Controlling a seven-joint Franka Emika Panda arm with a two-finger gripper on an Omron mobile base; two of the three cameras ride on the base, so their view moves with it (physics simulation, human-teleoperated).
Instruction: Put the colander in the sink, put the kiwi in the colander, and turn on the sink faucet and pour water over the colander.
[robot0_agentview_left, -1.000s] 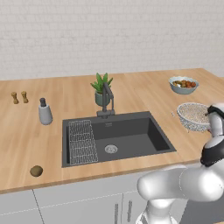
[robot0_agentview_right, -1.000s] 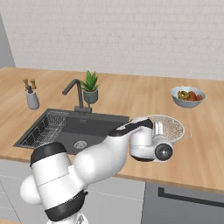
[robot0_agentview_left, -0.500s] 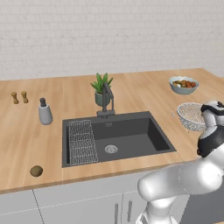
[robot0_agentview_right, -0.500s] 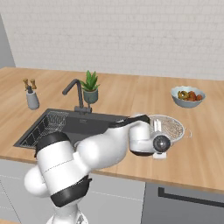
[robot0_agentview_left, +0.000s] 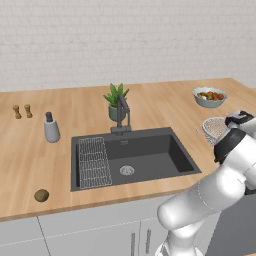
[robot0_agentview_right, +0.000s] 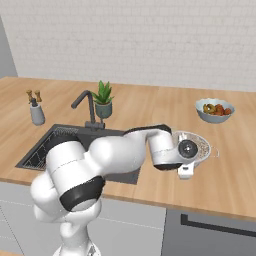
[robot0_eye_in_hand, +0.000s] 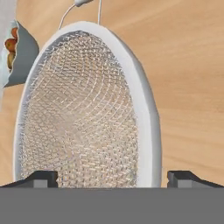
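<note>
Colander (robot0_eye_in_hand: 83, 109) sits on the wooden counter (robot0_agentview_left: 165, 107), right of the sink (robot0_agentview_left: 150, 155), not in the basin. Fruit bowl (robot0_agentview_right: 214, 110) stands further back on the same side, apart from the colander.

Gripper (robot0_eye_in_hand: 111, 177) is directly over the colander, jaws spread wide. In the hand view 1 fingertip (robot0_eye_in_hand: 39, 178) sits at the rim's near left edge and the other outside the rim to the right. Nothing held; contact with the rim cannot be told. From the right base view the hand (robot0_agentview_right: 184, 156) covers the colander's near left part.

Kiwi (robot0_agentview_left: 41, 195) lies on the counter's front edge, left of the sink, well apart from the colander.

Sink faucet (robot0_agentview_left: 122, 114) stands behind the basin, potted plant (robot0_agentview_left: 116, 100) just beside it. Wire rack (robot0_agentview_left: 94, 161) lies in the sink's left part; drain (robot0_agentview_left: 127, 170) bare. Soap dispenser (robot0_agentview_left: 51, 128) and 2 shakers (robot0_agentview_left: 22, 111) are on the left.
</note>
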